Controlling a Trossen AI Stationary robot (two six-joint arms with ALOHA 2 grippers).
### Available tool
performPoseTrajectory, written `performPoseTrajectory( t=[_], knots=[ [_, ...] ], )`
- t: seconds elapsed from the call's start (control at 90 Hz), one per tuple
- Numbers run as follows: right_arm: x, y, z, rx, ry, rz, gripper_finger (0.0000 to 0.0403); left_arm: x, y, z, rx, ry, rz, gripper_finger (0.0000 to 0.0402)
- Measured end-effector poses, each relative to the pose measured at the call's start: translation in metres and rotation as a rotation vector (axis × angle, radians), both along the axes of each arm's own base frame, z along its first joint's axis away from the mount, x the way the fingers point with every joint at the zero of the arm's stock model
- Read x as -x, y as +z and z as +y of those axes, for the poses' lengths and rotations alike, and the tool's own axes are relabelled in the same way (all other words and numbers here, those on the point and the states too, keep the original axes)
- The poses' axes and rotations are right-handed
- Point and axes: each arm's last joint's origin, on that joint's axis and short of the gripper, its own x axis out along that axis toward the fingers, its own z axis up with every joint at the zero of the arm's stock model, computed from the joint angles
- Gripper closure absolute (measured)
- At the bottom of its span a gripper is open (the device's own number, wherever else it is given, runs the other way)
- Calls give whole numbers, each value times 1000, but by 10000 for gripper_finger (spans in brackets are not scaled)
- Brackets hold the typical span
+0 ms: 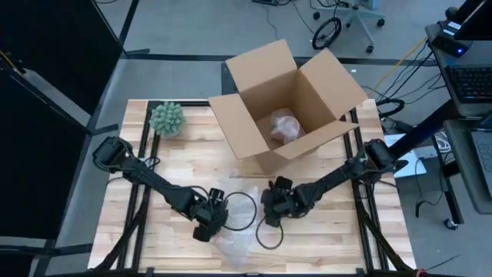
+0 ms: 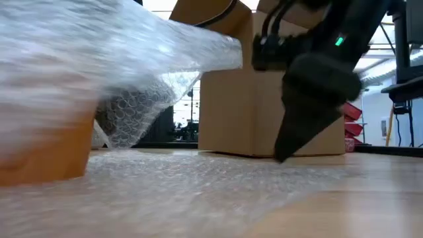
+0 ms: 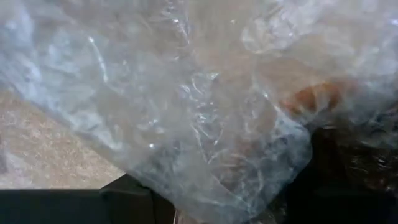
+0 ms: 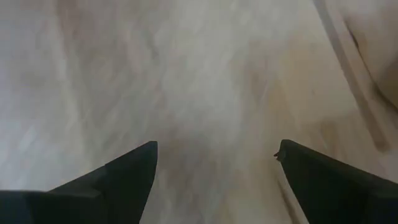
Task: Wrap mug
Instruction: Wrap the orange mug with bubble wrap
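Two grippers meet low: our left gripper [image 1: 206,228] clamps the clear crinkled bubble wrap [image 3: 186,106] veiling the orange mug [image 3: 317,96]; our right gripper [image 4: 214,155], fingers apart, hangs just beside.

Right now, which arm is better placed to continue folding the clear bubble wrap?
Probably the left: its end effector is already in the clear bubble wrap, which drapes over its camera. The right end effector is open, over wrap-covered table.

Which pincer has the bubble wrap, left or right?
The left pincer: the bubble wrap drapes right over its camera and lifts off the table. The right pincer is open, with only the flat sheet between its fingers.
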Motion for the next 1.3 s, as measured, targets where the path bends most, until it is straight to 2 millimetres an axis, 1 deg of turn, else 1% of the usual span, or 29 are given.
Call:
performPoseTrajectory(
  t=[0.1, 0.189, 0.256, 0.356, 0.444, 0.567, 0.667, 0.711, 0.778, 0.9, 0.967, 1.078, 1.167, 1.3],
  knots=[
    [-8, 0, -11, -27, -25, -65, 81, 0, 0, 0, -2, -12, 1, 247],
    [-12, -5, -21, -65, -39, -51, 81, 0, 0, 0, -2, -15, 0, 255],
    [-13, -12, -27, -105, -68, -25, 81, 0, 0, 0, -2, -16, -2, 257],
    [-14, -21, -30, -138, -118, -11, 88, -1, 0, 0, 2, -15, -13, 258],
    [-15, -26, -30, -143, -129, -17, 108, -2, 1, 0, 5, -17, -24, 258],
    [-19, -26, -24, -186, -121, -73, 165, -5, 1, 1, 4, -27, -39, 259],
    [-23, -23, -20, -260, -107, -108, 229, -6, 2, 3, 3, -21, -44, 259],
    [-24, -22, -17, -333, -81, -106, 258, -7, 3, 3, 4, -19, -48, 259],
    [-25, -22, -11, -386, -39, -103, 301, -9, 4, 4, 7, -13, -54, 259],
    [-25, -19, -9, -410, 9, -107, 375, -11, 6, 5, 9, -5, -60, 259],
    [-24, -13, -9, -394, 27, -101, 395, -12, 7, 4, 10, -1, -62, 259],
    [-21, 2, -10, -382, 30, -119, 394, -13, 7, 4, 11, 0, -67, 259],
    [-15, 14, -14, -328, 16, -119, 400, -13, 7, 4, 10, 1, -65, 259],
    [-7, 38, -20, -254, -27, -166, 400, -13, 8, 4, 6, 4, -69, 259]
  ],
)
